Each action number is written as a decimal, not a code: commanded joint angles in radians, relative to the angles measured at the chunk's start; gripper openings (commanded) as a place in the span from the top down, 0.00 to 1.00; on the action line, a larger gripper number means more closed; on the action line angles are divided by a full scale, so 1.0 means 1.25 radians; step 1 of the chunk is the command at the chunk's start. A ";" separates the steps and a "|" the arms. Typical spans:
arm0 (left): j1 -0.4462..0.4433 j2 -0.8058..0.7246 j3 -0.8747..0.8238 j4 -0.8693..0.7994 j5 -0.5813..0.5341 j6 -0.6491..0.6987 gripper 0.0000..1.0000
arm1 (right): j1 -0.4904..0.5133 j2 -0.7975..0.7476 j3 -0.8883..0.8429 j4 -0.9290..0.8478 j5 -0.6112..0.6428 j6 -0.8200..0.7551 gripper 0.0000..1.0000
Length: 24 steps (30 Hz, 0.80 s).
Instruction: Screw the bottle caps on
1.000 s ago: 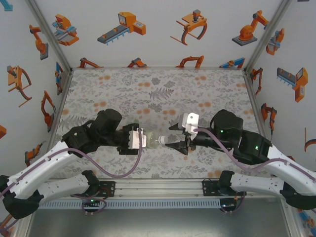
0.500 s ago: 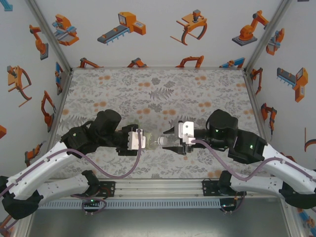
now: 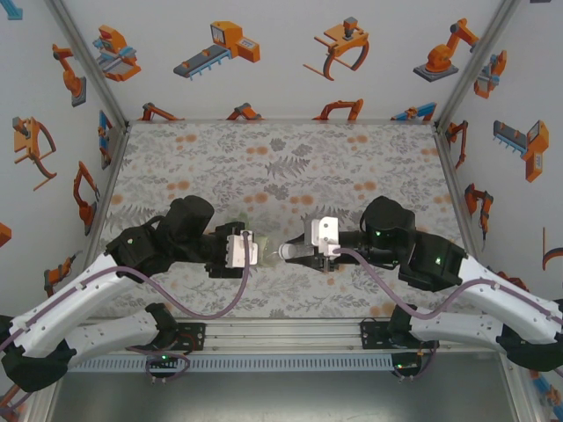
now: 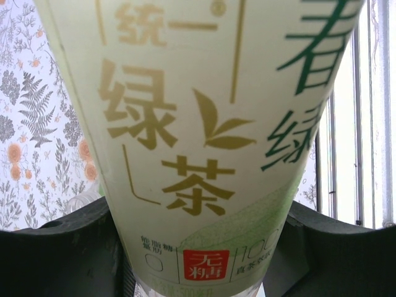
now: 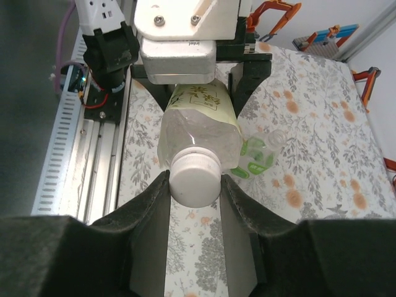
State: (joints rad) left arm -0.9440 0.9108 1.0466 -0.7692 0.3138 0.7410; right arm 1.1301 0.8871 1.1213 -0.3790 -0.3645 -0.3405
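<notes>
Cap (image 5: 193,179) sits pinched between right fingers (image 5: 148,229), plain from right wrist.

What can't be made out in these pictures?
Left wrist view: clear plastic bottle with a pale green label, both ends cut off by the edges.
Right wrist view: how far the small round white plastic screw cap is screwed on, hidden by cap and right gripper.
Right wrist view: green-tinted bottle behind, mostly hidden by the held bottle.

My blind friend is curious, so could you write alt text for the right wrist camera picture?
The right gripper, two black fingers, grips a white cap on the mouth of a clear, green-labelled bottle, which the left gripper holds tilted above a flower-patterned table.
</notes>
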 commanded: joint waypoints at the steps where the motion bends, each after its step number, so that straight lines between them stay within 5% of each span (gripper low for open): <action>1: -0.004 -0.012 0.004 -0.001 0.010 0.002 1.00 | 0.002 -0.008 -0.017 0.085 0.068 0.182 0.88; 9: -0.004 -0.024 -0.021 0.042 -0.049 -0.003 1.00 | 0.001 -0.010 -0.069 0.045 0.356 0.890 0.97; 15: -0.004 -0.014 -0.028 0.065 -0.060 -0.003 1.00 | 0.001 -0.023 -0.129 0.046 0.414 1.327 1.00; 20: -0.005 -0.007 -0.041 0.084 -0.051 0.001 1.00 | 0.001 -0.047 -0.154 0.062 0.433 1.363 0.97; 24: -0.004 0.015 -0.045 0.080 -0.038 0.016 1.00 | 0.002 -0.049 -0.100 0.008 0.430 1.236 0.69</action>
State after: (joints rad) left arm -0.9413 0.9184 0.9916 -0.7136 0.1787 0.7303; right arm 1.1358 0.8318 0.9455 -0.3298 0.1066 1.2522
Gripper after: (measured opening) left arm 0.588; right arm 0.347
